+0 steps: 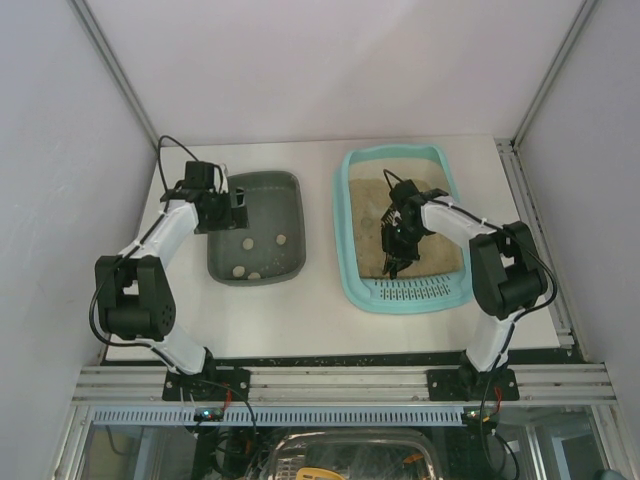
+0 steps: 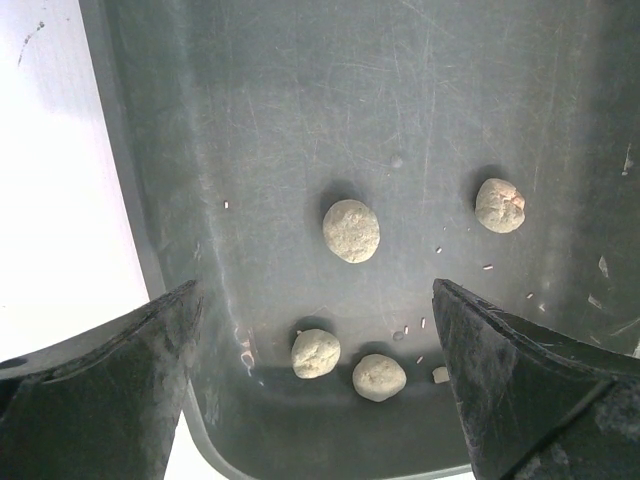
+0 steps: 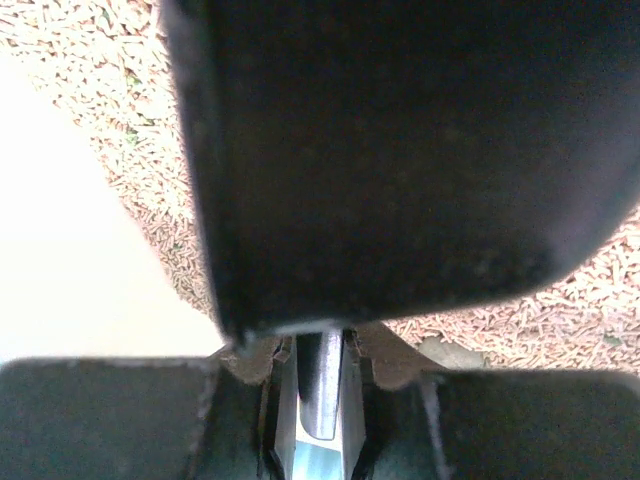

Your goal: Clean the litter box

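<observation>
Left wrist shows four clumps [image 2: 351,230], left gripper [image 2: 315,305] agape, right gripper [image 1: 402,222] clamping likely scoop [image 3: 400,150]

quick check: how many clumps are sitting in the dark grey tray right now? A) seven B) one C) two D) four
D: the left wrist view shows four tan clumps lying on the floor of the dark grey tray.

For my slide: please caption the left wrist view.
Open left jaws hover over a grey tray holding four clumps.
</observation>
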Robot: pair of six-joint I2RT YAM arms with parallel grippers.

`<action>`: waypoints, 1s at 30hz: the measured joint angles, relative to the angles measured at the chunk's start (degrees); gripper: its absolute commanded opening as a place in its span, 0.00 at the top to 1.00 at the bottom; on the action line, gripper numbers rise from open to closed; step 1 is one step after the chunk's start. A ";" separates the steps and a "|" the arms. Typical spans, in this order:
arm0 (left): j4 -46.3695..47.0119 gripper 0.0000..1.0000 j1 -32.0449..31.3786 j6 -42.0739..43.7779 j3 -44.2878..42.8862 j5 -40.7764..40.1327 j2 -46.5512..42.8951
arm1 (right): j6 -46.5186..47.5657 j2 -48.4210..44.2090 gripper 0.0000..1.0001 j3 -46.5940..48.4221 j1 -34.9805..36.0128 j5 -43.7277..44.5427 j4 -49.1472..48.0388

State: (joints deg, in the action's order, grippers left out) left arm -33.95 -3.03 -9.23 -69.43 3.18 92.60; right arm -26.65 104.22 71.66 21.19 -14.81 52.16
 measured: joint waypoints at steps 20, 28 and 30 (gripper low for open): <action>-2.93 0.00 0.07 0.15 -0.55 -2.27 -0.68 | 2.05 6.86 1.00 6.54 0.00 -7.23 -5.64; -3.26 0.00 0.04 -0.20 -0.55 -4.68 -0.72 | 0.85 7.89 1.00 7.15 0.07 -10.25 -7.72; -3.32 0.00 0.04 -0.17 -0.55 -5.18 -0.85 | 0.17 7.91 1.00 6.71 0.04 -11.50 -9.01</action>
State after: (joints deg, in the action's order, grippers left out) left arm -37.28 -2.98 -9.41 -69.97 -2.00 91.74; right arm -26.48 112.14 78.37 21.23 -26.30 43.16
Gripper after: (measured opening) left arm 0.996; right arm 0.142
